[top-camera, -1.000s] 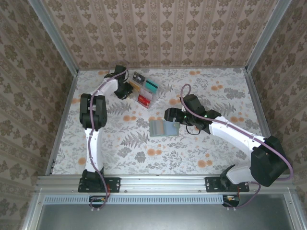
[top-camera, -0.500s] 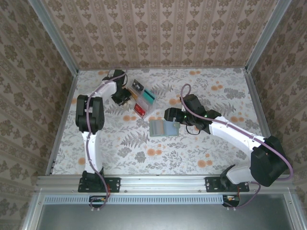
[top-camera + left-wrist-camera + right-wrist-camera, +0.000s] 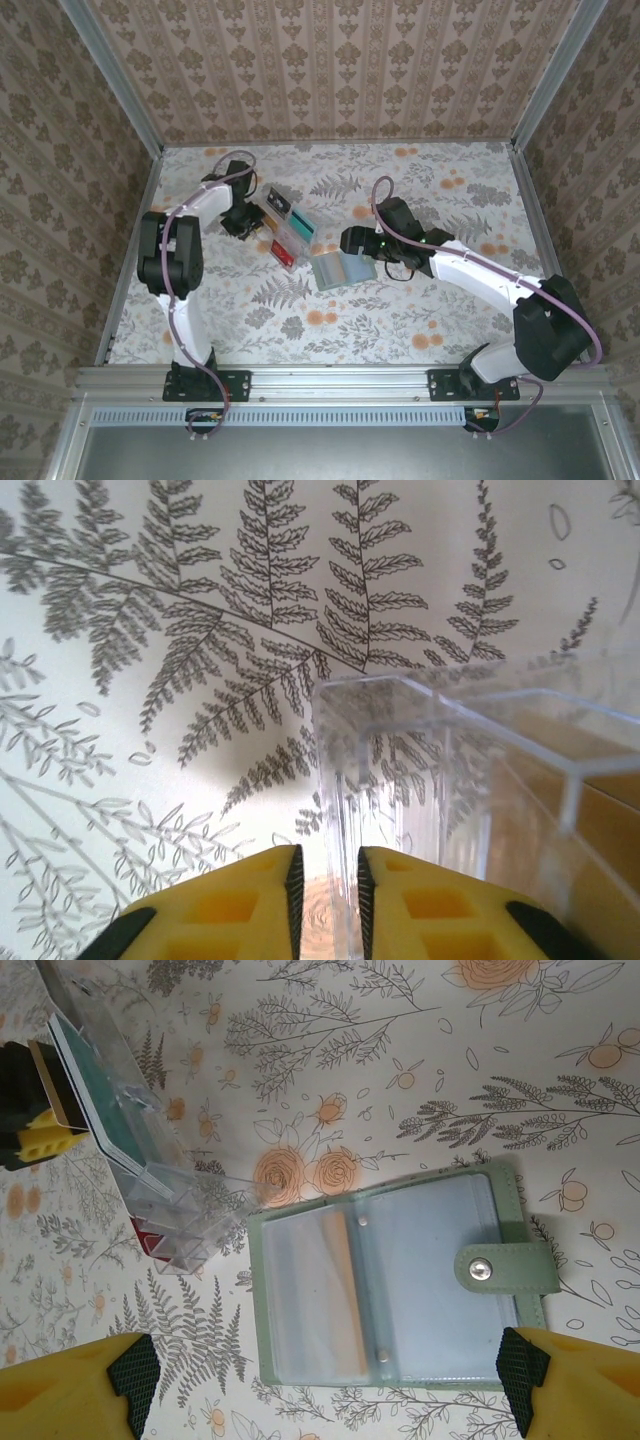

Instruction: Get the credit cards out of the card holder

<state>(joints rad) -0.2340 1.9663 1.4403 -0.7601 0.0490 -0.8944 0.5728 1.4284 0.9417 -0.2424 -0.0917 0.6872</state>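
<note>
The grey-green card holder (image 3: pixel 505 1185) lies open and flat on the floral table, also seen mid-table in the top view (image 3: pixel 340 268). A tan-orange credit card (image 3: pixel 340 1295) shows inside its left clear sleeve; the right sleeve looks pale blue. My right gripper (image 3: pixel 325 1388) hovers over the holder, open wide, one fingertip (image 3: pixel 132 1390) on each side of it and nothing between them. My left gripper (image 3: pixel 330 900) has the end wall of a clear plastic tray (image 3: pixel 450 740) between its pads, with a thin gap at the left pad (image 3: pixel 293 890).
The clear tray (image 3: pixel 283 236) holds a teal card (image 3: pixel 110 1125) and a red one (image 3: pixel 150 1242). Its near corner reaches the holder's upper-left corner. The left gripper (image 3: pixel 40 1140) stands at the tray's far end. Walls enclose the table on three sides.
The left arm has drawn the clear tray toward the table's front and the card holder, turning it slantwise. The card holder has tilted slightly. The right arm has barely moved.
</note>
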